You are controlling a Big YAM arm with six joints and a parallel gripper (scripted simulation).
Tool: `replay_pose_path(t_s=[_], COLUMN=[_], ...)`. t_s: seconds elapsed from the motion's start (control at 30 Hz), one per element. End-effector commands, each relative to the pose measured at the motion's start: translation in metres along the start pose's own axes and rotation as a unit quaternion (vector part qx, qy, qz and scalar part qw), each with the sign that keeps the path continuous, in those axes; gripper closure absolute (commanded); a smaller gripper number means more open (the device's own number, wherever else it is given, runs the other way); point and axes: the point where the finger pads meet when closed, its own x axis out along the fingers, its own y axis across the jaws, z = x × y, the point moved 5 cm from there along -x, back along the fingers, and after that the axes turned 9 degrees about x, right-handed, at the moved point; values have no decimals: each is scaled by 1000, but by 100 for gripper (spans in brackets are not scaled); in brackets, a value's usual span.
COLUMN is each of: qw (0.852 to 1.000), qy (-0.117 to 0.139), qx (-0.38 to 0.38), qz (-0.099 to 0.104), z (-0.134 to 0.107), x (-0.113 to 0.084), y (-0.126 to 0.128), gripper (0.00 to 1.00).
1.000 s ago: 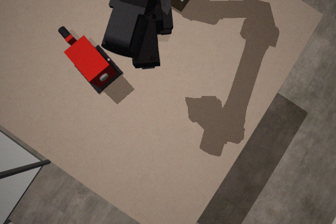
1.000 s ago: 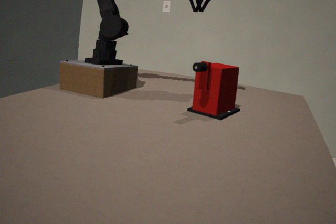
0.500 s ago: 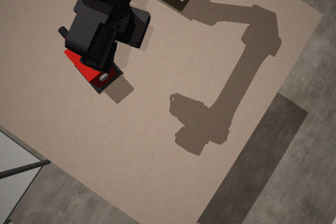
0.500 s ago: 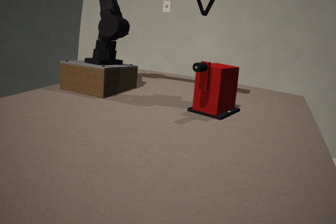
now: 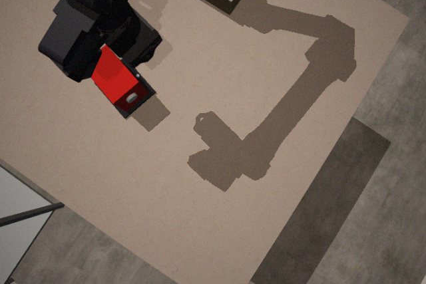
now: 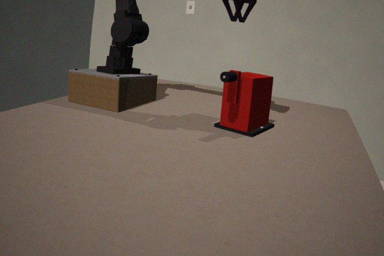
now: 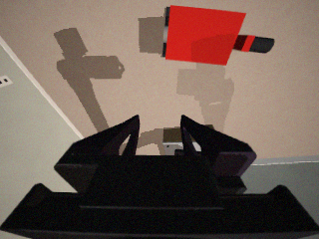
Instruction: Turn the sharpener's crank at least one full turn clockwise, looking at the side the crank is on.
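Gripper point(image 6: 238, 19) held high above red sharpener point(image 6: 248, 101), pointed down, half-open w/ nothing gripped. Sharpener seated on table point(image 6: 155, 184); crank point(image 6: 234, 90) (upright, black knob at top) untouched.

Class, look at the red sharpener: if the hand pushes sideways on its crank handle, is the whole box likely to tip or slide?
Probably not easily: the sharpener sits on a wider black base plate. Still, it is tall, and the crank handle is near the top, so a hard sideways push could rock it.
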Motion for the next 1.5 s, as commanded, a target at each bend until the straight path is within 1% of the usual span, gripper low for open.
replay_pose_path(t_s=[0.0, 0.07, 0.13, 0.17, 0.27, 0.43, 0.63, 0.7, 0.8, 0.93, 1.07, 1.2, 1.27, 1.47], qw=[996, 993, 993, 990, 982, 964, 933, 933, 914, 885, 852, 815, 815, 753], qy=[-30, -30, -30, -27, -28, -26, -23, -23, -21, -19, -16, -13, -13, -8], qx=[84, 117, 117, 134, 183, 264, 359, 359, 405, 464, 522, 578, 578, 656], qz=[13, 16, 16, 15, 20, 25, 31, 31, 34, 38, 42, 46, 46, 52], z=[30, 34, 34, 36, 45, 57, 72, 72, 79, 88, 94, 100, 100, 109], x=[-19, -17, -17, -16, -13, -8, -1, -1, 3, 7, 12, 16, 16, 24], y=[-4, -8, -8, -13, -21, -39, -62, -62, -75, -92, -108, -125, -125, -154], gripper=[49, 49, 49, 49, 49, 49, 49, 49, 49, 49, 49, 49, 49, 49])
